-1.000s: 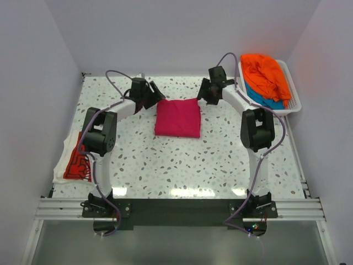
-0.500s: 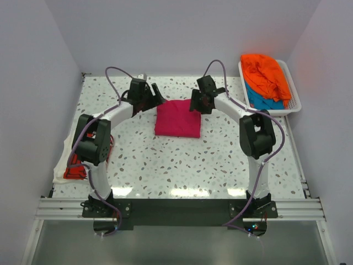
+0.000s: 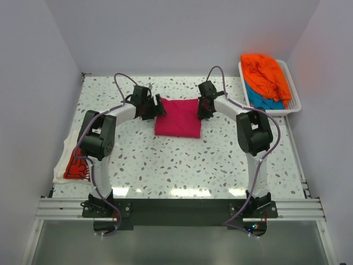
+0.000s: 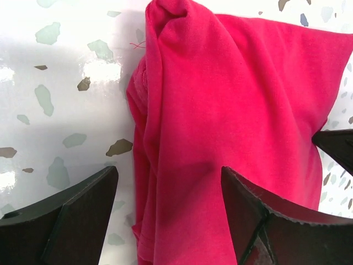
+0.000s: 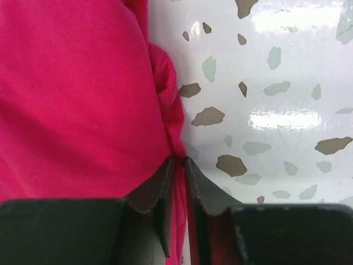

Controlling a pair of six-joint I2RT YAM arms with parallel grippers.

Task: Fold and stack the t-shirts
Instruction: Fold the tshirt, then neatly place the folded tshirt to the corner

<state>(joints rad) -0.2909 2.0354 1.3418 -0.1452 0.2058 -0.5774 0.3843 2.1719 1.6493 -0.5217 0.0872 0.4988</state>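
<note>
The magenta-pink t-shirt (image 3: pixel 177 118) lies folded into a square at the table's far middle. My left gripper (image 3: pixel 159 107) is at its far left corner, open, with its jaws astride the shirt's bunched edge (image 4: pixel 165 165). My right gripper (image 3: pixel 202 110) is at its far right corner, shut on the shirt's edge fold (image 5: pixel 177 165). The orange t-shirt (image 3: pixel 266 73) lies on the teal-blue one (image 3: pixel 265 100) in the basket at the far right. The white t-shirt with a red print lies at the left table edge, partly under my left arm.
The white slatted basket (image 3: pixel 293 102) stands at the far right corner. White walls enclose the speckled table (image 3: pixel 182 165) on three sides. A metal rail (image 3: pixel 176 208) runs along the near edge, with both arm bases on it.
Both grippers have come in to the pink shirt's far corners. The right gripper came down and shut on the edge. The left arm swung back, uncovering more of the white shirt.
</note>
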